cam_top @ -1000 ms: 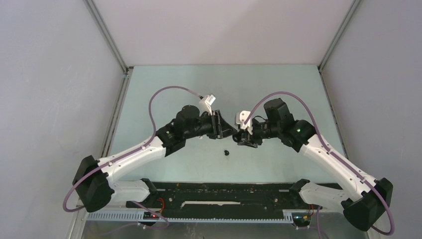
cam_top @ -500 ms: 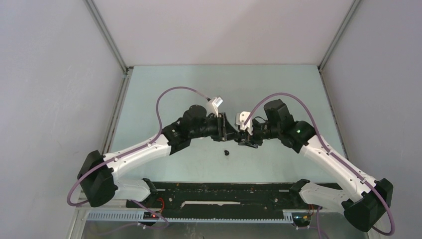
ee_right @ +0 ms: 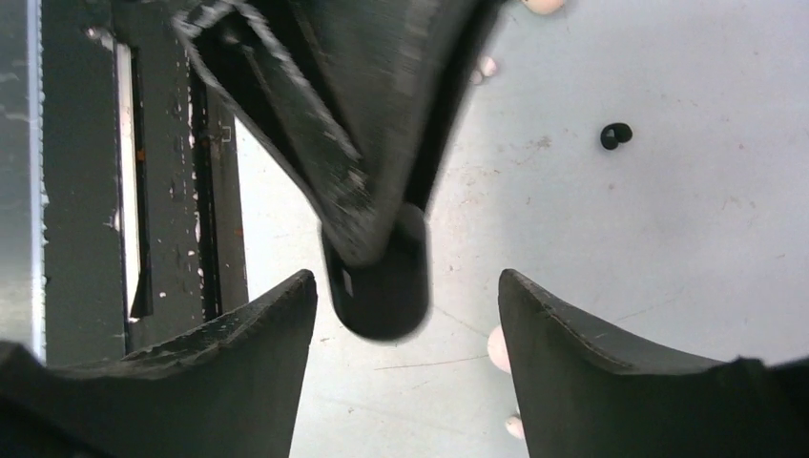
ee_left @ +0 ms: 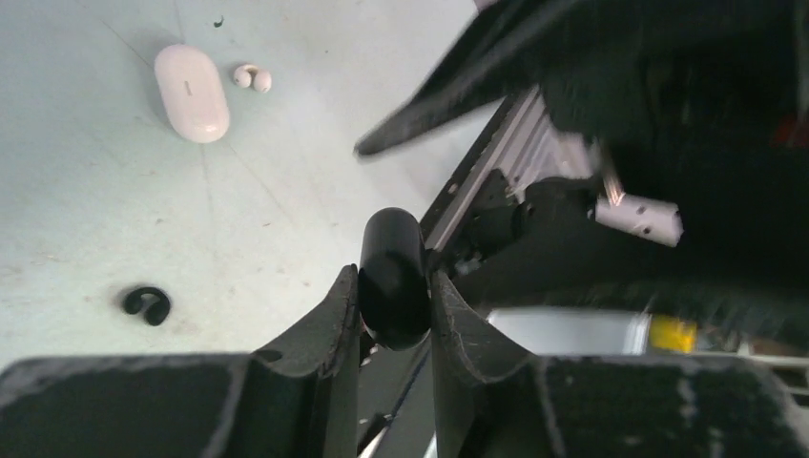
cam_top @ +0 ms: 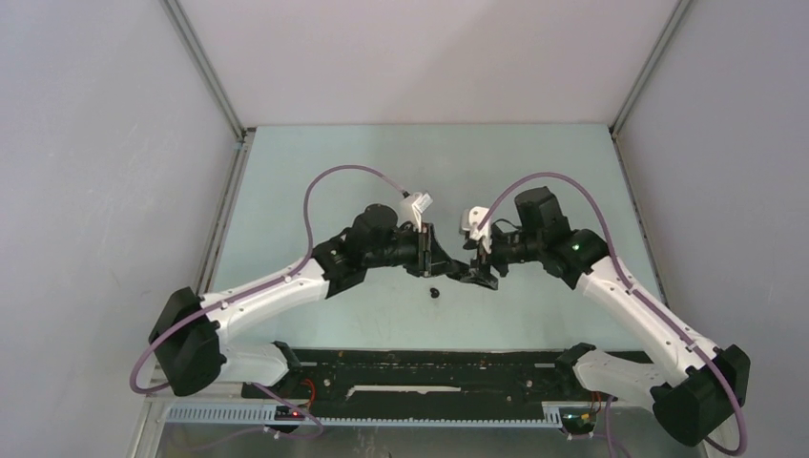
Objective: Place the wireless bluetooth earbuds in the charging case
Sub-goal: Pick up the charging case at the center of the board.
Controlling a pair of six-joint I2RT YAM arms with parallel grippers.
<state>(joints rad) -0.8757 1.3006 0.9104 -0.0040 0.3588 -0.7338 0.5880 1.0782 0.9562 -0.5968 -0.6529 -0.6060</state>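
Since a second ago the left arm has moved only slightly, keeping the left gripper (cam_top: 446, 265) up against the right gripper (cam_top: 480, 275) over the middle of the table (cam_top: 315, 172). Its jaws have narrowed in that time, while the right jaws have spread

Now the left gripper clamps one black charging case (ee_left: 391, 250) by its long sides. The right gripper's fingers (ee_right: 238, 343) stand wide apart on either side of that case, clear of it

Two cases show in all: the black one, held, and one white charging case (ee_left: 191, 93) lying on the table under the arms. A small grey mark on its lid is too small to read

One white earbud (ee_left: 253, 78) lies just beside the white case, apart from it. One black earbud (cam_top: 434, 292) lies alone on the table, near side of the two grippers, in the same spot as before. In the right wrist view a few pale rounded bits (ee_right: 495, 348) peep from behind the finger and the frame edges, too cut off to name
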